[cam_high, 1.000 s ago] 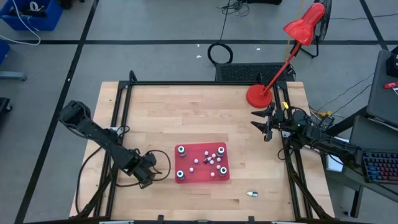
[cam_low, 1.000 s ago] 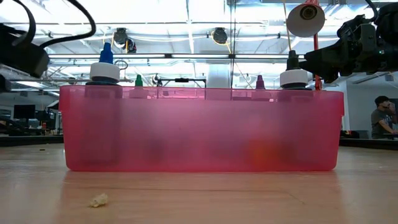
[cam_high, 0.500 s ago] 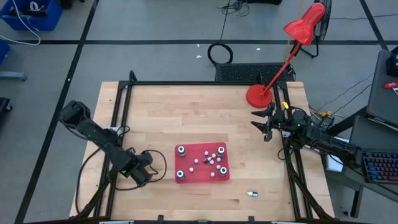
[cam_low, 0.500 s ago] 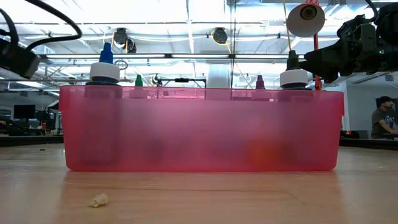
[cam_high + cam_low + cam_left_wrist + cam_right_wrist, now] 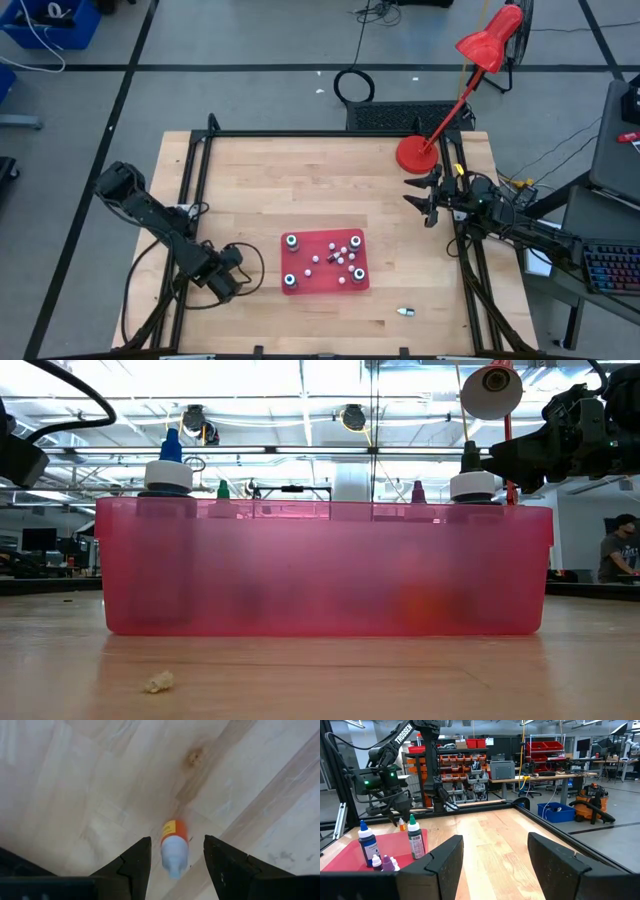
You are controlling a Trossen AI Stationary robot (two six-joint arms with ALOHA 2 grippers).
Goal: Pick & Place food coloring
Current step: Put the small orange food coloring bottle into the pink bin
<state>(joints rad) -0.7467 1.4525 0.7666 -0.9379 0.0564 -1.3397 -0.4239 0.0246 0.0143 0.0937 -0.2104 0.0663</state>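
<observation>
A: Left arm pose?

B: It reaches in from the table's left edge, elbow bent, with the left hand (image 5: 228, 281) low at the near-left, just left of the red tray (image 5: 303, 277) and apart from it. In its wrist view the two fingers (image 5: 134, 861) stand either side of a small dropper bottle (image 5: 174, 847) with an orange band and whitish tip. The bottle sits in the gap between them over the wood; contact with the pads is not visible, so I cannot tell whether it is pinched.

A: Right arm?

B: Parked at the table's right edge, just in front of the red lamp base (image 5: 414, 154). The right hand (image 5: 428, 198) is spread, nothing between the fingers (image 5: 445, 862), pointing across the table (image 5: 300, 190) toward the tray.

A: Tray contents?

B: Two larger white-capped bottles (image 5: 291, 242) stand upright along its left side, two more at the right. Small food coloring bottles (image 5: 334, 255) are clustered near the middle and right. From table height, blue (image 5: 171, 446), green (image 5: 222, 489) and purple (image 5: 418, 491) tips rise above the tray's translucent wall.

A: Anything outside the tray?

B: One small pale item (image 5: 405, 312) lies on the wood near the front edge, right of the tray; too small to identify. A crumb (image 5: 157, 681) lies in front of the tray.
</observation>
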